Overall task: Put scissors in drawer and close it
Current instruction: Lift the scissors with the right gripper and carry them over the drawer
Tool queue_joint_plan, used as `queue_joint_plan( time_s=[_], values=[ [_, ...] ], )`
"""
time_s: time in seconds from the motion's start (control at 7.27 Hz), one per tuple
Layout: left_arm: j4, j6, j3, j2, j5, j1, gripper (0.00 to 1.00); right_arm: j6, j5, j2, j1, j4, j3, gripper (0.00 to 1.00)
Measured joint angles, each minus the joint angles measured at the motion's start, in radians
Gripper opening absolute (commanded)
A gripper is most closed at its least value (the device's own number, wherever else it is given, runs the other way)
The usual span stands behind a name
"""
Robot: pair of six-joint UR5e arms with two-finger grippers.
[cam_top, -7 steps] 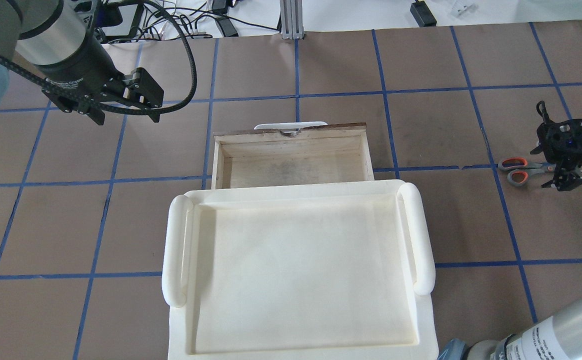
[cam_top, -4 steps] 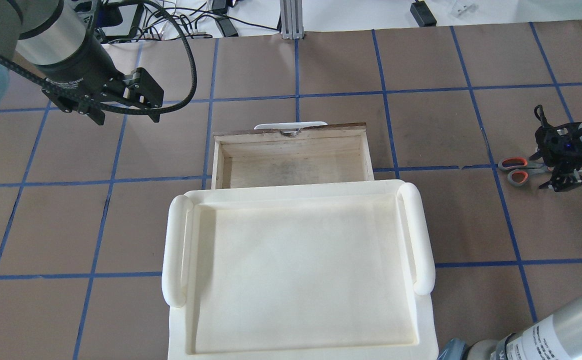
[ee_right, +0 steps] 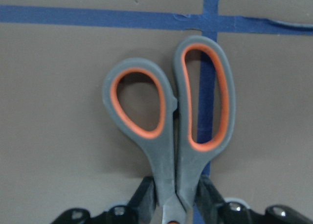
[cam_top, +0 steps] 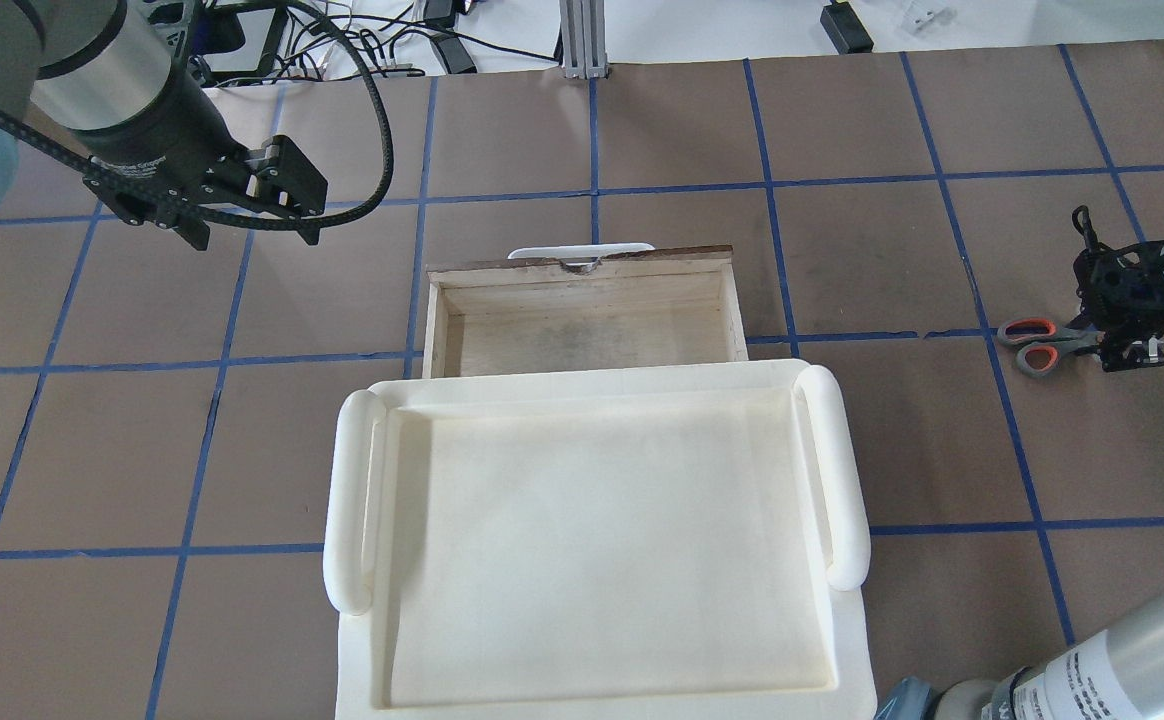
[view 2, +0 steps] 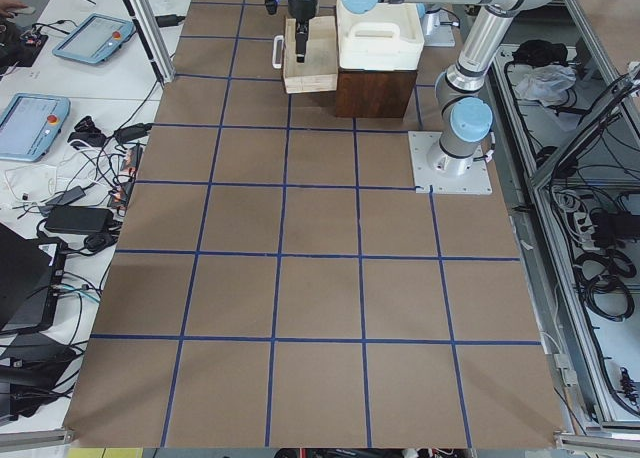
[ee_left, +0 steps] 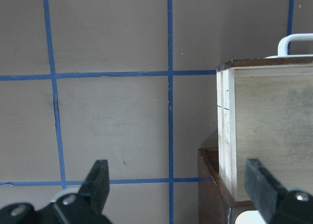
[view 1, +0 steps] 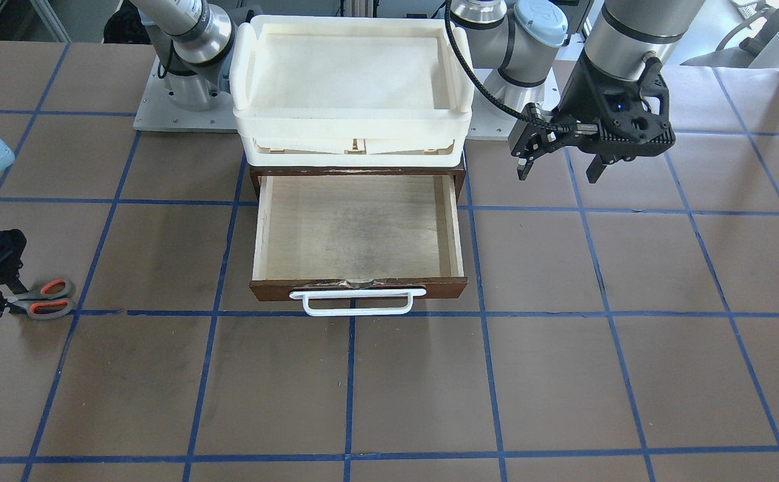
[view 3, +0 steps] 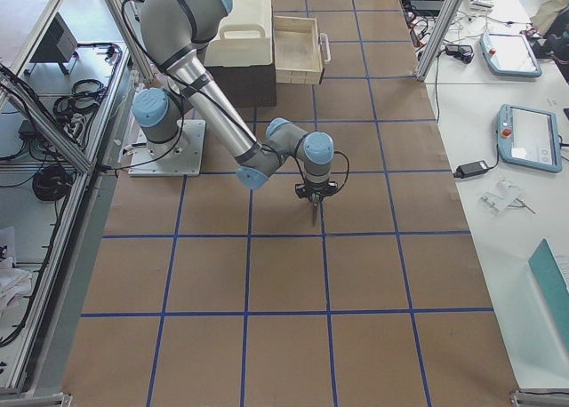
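The scissors (cam_top: pixel 1039 344), grey handles lined orange, lie on the table at the far right; their blades are hidden under my right gripper (cam_top: pixel 1114 336). In the right wrist view my right gripper (ee_right: pixel 177 200) is closing on the scissors (ee_right: pixel 171 121), with its fingers (ee_right: pixel 145 194) on both sides of the shanks below the loops. The drawer (cam_top: pixel 582 262) stands pulled open and its pale wood interior holds nothing. My left gripper (cam_top: pixel 252 210) is open and empty, hovering left of the drawer, which shows at the right in the left wrist view (ee_left: pixel 264 131).
A cream-white tray (cam_top: pixel 847 470) sits on top of the dark cabinet (view 1: pixel 356 171) behind the drawer. The drawer's white bar handle (view 1: pixel 356 302) faces away from the robot. Blue tape lines grid the brown table.
My right gripper's fingers have drawn in around the scissors and it has shifted slightly. The left arm and the drawer have not moved.
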Motion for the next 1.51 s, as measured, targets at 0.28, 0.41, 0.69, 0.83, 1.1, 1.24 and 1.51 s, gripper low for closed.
queue_joint_plan(
  time_s=[0.28,0.41,0.69,0.83,1.1,1.24,1.51],
  values=[
    [0.0,0.001,0.0,0.0,0.0,0.0,1.0,-0.003,-0.012,-0.004,0.0,-0.002,-0.006,0.0],
    [0.0,-0.002,0.0,0.0,0.0,0.0,1.0,-0.001,-0.018,-0.013,0.0,-0.001,-0.021,0.0],
    [0.0,-0.002,0.0,0.0,0.001,0.0,1.0,0.001,-0.02,-0.062,0.002,0.072,-0.087,0.0],
    [0.0,-0.002,0.0,-0.001,0.002,0.0,1.0,0.003,-0.02,-0.1,0.005,0.14,-0.121,0.0],
    [0.0,-0.002,0.0,0.0,0.003,0.0,1.0,0.029,-0.016,-0.201,0.034,0.32,-0.194,0.0],
    [0.0,-0.002,0.0,0.0,0.003,0.0,1.0,0.079,-0.018,-0.25,0.075,0.421,-0.238,0.0],
    [0.0,-0.002,0.0,0.0,0.003,0.0,1.0,0.216,-0.031,-0.328,0.196,0.623,-0.328,0.0]
  ],
)
